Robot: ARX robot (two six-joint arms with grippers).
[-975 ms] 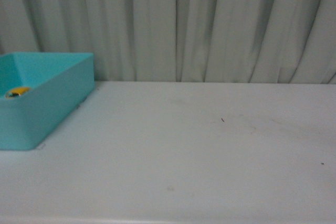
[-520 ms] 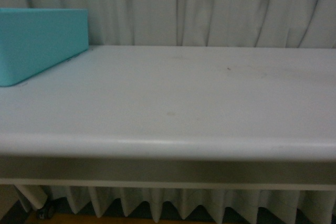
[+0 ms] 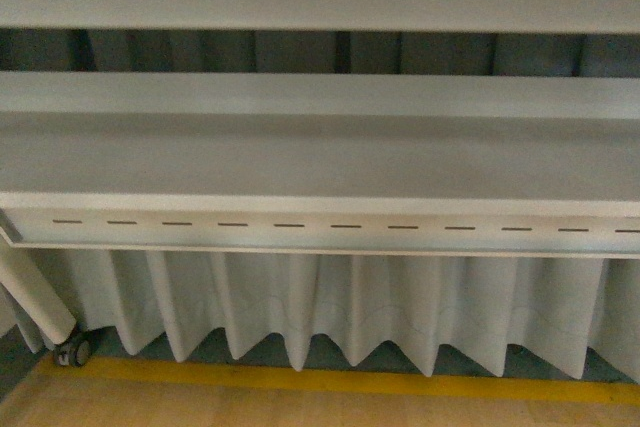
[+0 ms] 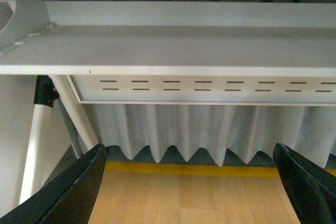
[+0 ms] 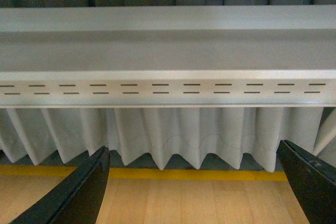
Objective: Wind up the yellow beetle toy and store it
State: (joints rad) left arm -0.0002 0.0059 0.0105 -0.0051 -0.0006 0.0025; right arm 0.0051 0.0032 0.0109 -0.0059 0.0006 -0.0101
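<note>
Viewing only the table's (image 3: 320,162) underside, you cannot see the toy; left gripper (image 4: 191,182) and right gripper (image 5: 194,184) hang wide apart, empty, so confirm the toy's position before further motion.

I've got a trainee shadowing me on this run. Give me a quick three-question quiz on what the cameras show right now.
1. True or false: the yellow beetle toy shows in the front view.
2. Both wrist views show each gripper's fingers as: A) spread wide with nothing between them, B) shut on a toy, C) out of view.
3. What color is the floor stripe running below the curtain hem?

Key
1. False. That view shows only the table's underside and slotted rail, the curtain, a castor wheel and the floor.
2. A, for the left gripper and the right gripper.
3. Yellow.
</note>
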